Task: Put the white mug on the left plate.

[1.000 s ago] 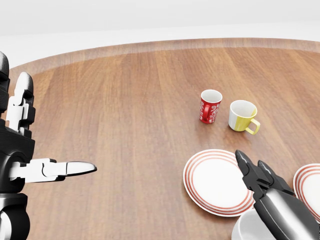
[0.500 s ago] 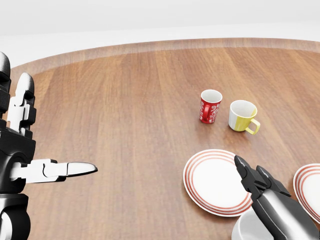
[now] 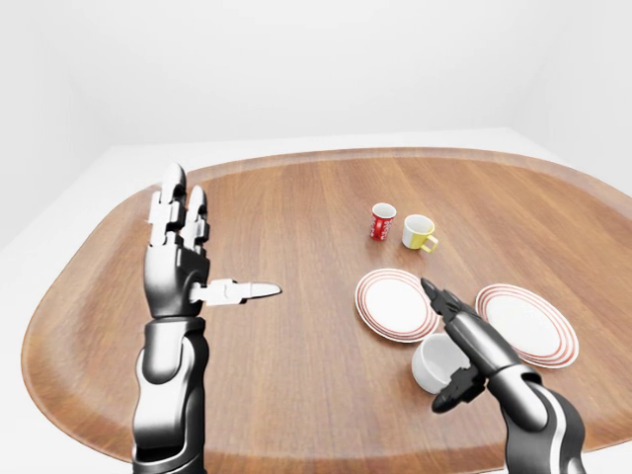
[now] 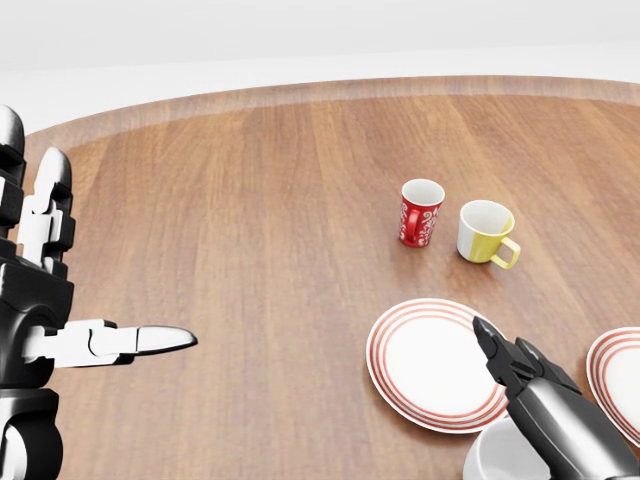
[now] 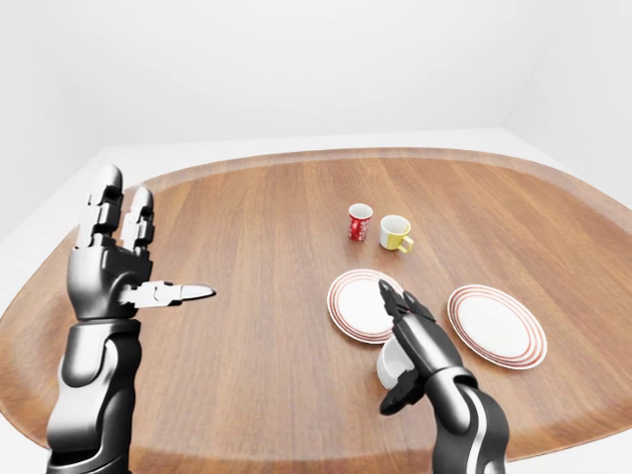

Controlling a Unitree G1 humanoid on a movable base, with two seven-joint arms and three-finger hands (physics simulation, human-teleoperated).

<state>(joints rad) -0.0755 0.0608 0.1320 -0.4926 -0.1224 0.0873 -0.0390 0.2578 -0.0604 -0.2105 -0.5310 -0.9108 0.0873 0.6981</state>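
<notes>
**Right hand standing over white mug beside left plate**

Showing three mugs and two plates on one rounded wooden tabletop (image 3: 296, 375). Sitting upright near the lower right of the left-eye view: the white mug (image 3: 433, 361), resting on the wood, just below the left plate (image 3: 393, 303) and not on it. Lying beside that one, further right: the right plate (image 3: 526, 323), likewise white with red rings, well apart from the mug. Standing above the plates, close together but not touching: a red patterned mug (image 3: 382, 221) and a white-and-yellow mug (image 3: 419, 232) with a yellow handle turned to the right.

Reaching in from the bottom right: the right hand (image 3: 460, 348), its long fingers (image 3: 441, 301) extending straight over the mug's rim toward the left plate, the thumb curling down on the mug's lower right side. Fingers spread about the mug rather than closing round it; actual contact with the mug's wall not being clear from any view.

Held up at the left of the views, well apart from all the crockery: the left hand (image 3: 183, 257), palm upright, two fingers pointing upward, thumb sticking out sideways to the right, holding nothing.
</notes>
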